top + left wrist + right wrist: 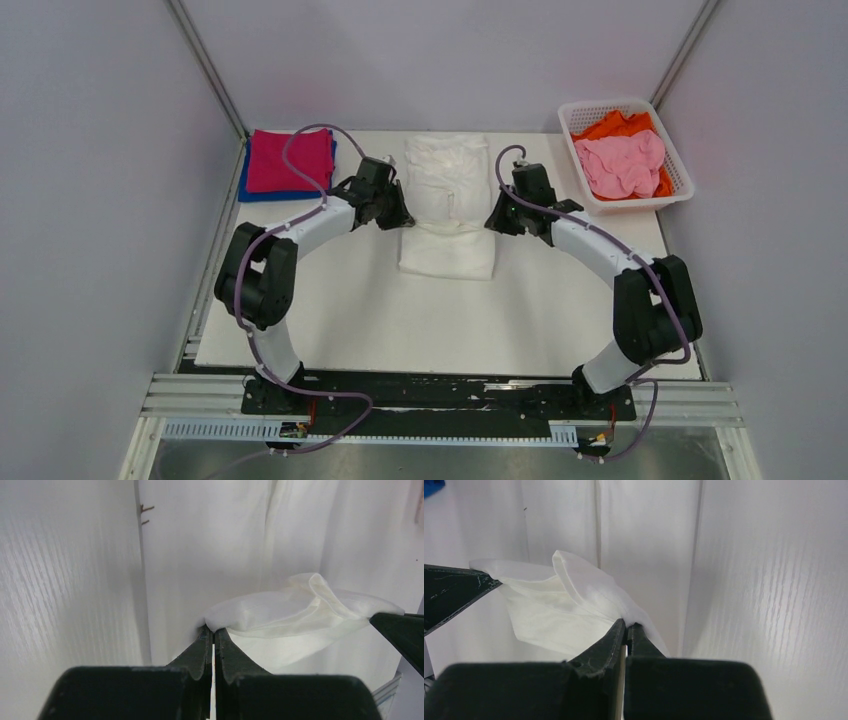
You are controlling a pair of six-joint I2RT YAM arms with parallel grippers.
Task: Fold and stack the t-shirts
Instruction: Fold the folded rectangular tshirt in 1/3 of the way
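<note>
Left claw point(214, 632) and right claw point(626, 627) each clamp the white tee point(447, 200), mid-fold. Magenta tee point(290, 160) lies stacked on blue tee point(245, 182). Pink tee point(622, 165) and orange tee point(618, 125) lie unfolded in basket point(600, 107).

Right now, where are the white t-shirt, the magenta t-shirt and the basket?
white t-shirt point(447, 215): top view, middle of the cloth.
magenta t-shirt point(265, 165): top view, left part of its upper face.
basket point(640, 203): top view, near wall.
</note>
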